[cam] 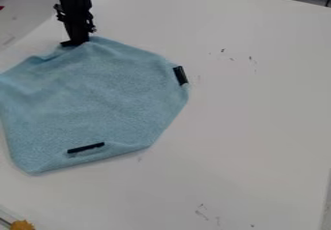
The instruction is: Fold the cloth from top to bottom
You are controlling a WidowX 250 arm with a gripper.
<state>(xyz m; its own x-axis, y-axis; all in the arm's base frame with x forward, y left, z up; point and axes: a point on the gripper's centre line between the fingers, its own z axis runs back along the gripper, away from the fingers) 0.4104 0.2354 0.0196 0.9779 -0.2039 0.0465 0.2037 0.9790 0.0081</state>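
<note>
The fold is appearing to be at its start: the blue cloth (103, 93) is lying mostly spread over the left part of the counter (259, 122), and the gripper (76, 42) is standing at its top edge, coming down from the upper left on the black arm (72, 4). The jaws are meeting the fabric there, but how far apart they are standing, and whether they are holding any cloth, I cannot tell. The next move is probably calling for a steady hold on that edge, a low lift, and a carry down toward the bottom edge; a thin grip might be letting the fabric slip or bunch. The cloth is forming an uneven, many-sided shape, so its long axis is only weakly marked, seemingly running from the lower-left corner toward the upper right. Its top edge is slanting down to the right from beside the gripper, while its bottom edge is rising gently to the right. One dark strip (86, 148) is lying near the bottom edge and roughly along it; another dark strip (180, 75) is sitting steeply at the right edge. Shallow creases are gathering left of the gripper.
</note>
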